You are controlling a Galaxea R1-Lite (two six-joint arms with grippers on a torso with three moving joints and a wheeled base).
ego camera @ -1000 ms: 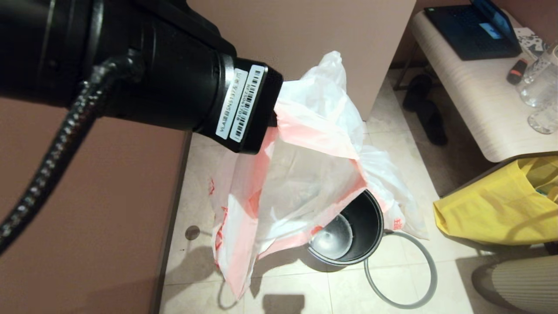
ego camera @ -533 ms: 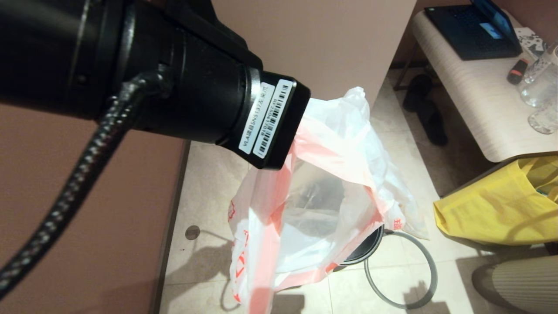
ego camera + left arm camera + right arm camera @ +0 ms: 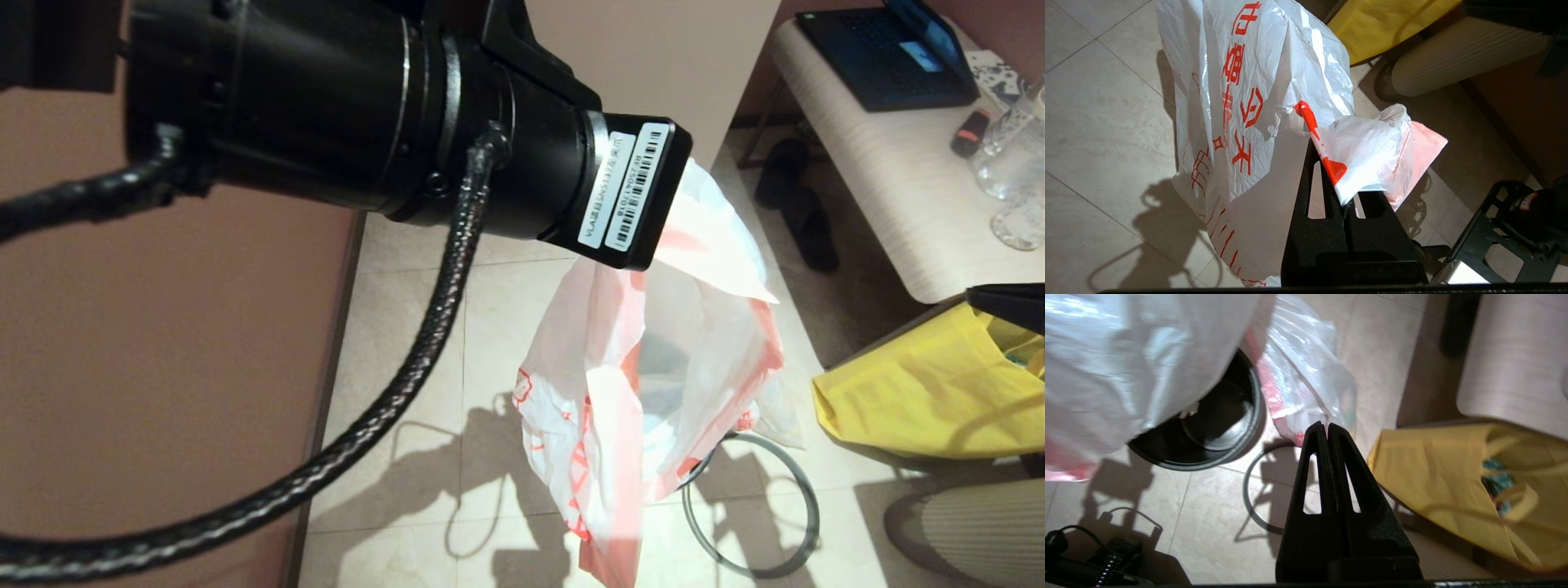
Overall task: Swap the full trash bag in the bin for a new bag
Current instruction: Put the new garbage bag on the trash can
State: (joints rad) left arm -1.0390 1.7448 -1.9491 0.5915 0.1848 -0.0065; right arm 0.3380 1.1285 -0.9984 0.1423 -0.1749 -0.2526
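The left gripper [image 3: 1331, 163], its fingers pressed together on a fold of the new bag's [image 3: 645, 392] pink rim, holds that bag up in the air; over the last second the arm has swung from the left toward the right, so the bag now hangs over the bin [image 3: 1208, 433] and hides it almost wholly in the head view, where a second ago the bin's black mouth lay open to sight. The bag's mouth gapes only loosely, and its lower end still dangles on the near side of the bin, so by this reckoning the lining step has just begun. The bin stands empty on the tiled floor, with its grey hoop [image 3: 784, 506] lying loose just right of it. The full bag [image 3: 1306, 384] sits on the floor at the bin's far right side, touching it. The right gripper [image 3: 1327, 428], pressed shut and holding nothing, has come in above the yellow tote [image 3: 931, 392], right of the hoop.
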